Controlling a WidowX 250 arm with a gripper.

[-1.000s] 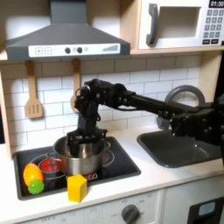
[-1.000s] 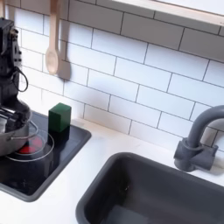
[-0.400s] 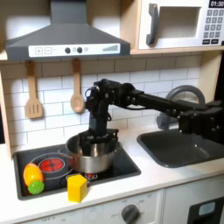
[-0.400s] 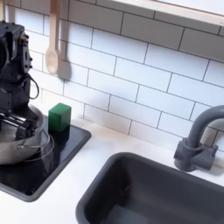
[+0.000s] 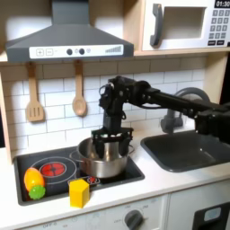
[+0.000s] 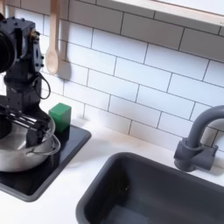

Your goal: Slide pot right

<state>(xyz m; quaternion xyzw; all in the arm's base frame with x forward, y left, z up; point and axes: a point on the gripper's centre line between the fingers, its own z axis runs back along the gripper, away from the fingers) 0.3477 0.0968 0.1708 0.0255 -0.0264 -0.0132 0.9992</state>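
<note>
The shiny silver pot sits on the black stovetop, toward its right end in the first exterior view. In the second exterior view the pot lies at the left edge. My gripper points straight down into the pot from above. Its two fingers look spread apart and reach below the rim, inside the pot. In the second exterior view the gripper has one fingertip close to the pot's right wall. Nothing shows between the fingers.
A yellow block and an orange and green toy food lie at the stovetop's front. A green block stands behind the pot. The sink and faucet are to the right. A spatula and a spoon hang on the tiled wall.
The gripper and the pot have moved together toward the right in both exterior views. The red burner at the stovetop's left is now uncovered.
</note>
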